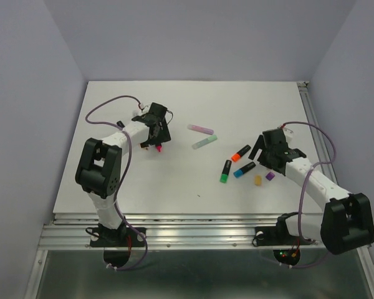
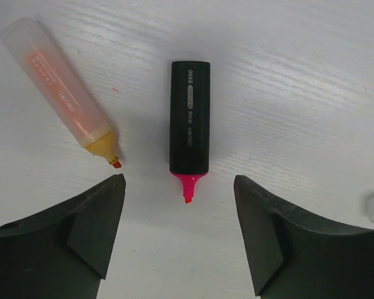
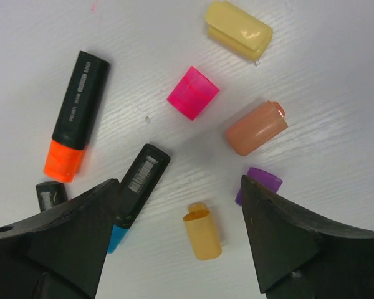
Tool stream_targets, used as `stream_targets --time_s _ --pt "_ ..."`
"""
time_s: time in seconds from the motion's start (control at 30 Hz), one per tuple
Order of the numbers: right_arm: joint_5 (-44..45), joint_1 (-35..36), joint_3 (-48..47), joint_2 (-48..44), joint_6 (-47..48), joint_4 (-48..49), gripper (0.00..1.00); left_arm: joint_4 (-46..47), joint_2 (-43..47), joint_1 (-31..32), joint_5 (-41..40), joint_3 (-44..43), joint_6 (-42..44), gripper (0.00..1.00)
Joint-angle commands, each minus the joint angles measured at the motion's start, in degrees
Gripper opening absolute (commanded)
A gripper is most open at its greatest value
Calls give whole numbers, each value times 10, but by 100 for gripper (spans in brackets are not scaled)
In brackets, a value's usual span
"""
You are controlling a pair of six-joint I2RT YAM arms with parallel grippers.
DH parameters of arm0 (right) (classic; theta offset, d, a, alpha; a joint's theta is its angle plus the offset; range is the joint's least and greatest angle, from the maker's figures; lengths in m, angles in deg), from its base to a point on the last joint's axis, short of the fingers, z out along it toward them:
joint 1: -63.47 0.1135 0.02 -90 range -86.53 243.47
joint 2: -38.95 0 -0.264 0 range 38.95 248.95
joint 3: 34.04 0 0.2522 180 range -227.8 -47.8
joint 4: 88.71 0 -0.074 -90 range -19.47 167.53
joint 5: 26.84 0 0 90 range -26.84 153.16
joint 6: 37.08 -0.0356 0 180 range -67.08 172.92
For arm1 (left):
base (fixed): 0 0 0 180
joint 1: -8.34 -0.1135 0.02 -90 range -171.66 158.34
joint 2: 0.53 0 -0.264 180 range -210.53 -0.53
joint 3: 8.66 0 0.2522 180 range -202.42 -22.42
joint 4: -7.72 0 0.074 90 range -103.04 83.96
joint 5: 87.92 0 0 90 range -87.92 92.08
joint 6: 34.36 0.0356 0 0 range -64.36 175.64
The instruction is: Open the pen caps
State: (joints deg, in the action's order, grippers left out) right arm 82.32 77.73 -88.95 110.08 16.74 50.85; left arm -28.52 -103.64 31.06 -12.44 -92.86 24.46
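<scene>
My left gripper (image 2: 179, 179) (image 1: 157, 139) is open over a black pen (image 2: 189, 124) that lies uncapped on the table, its pink tip pointing between my fingers. Beside it lies an uncapped pastel orange pen (image 2: 59, 93). My right gripper (image 3: 179, 180) (image 1: 263, 163) is open above an amber cap (image 3: 202, 232) lying loose on the table. Around it lie a purple cap (image 3: 262, 182), a peach cap (image 3: 257, 128), a pink cap (image 3: 192, 93) and a yellow cap (image 3: 238, 30). A black pen with an orange cap (image 3: 75, 115) and one with a blue cap (image 3: 137, 187) lie to the left.
A pastel pink pen (image 1: 200, 129) and a mint pen (image 1: 204, 142) lie mid-table between the arms. A black pen with a green end (image 1: 225, 170) lies near the blue-capped one. The table's metal rail (image 1: 193, 233) runs along the near edge.
</scene>
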Motion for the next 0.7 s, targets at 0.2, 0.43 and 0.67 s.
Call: stream_targets --time_s 0.2,0.43,0.67 --pt "-112 -4 16 -121 58 87 100 207 125 42 251 45 173 99" --pt "-163 -4 53 -184 78 144 100 222 40 59 350 -26 240 99" --pt "-169 -3 62 -174 81 149 100 184 -60 91 368 -117 306 95"
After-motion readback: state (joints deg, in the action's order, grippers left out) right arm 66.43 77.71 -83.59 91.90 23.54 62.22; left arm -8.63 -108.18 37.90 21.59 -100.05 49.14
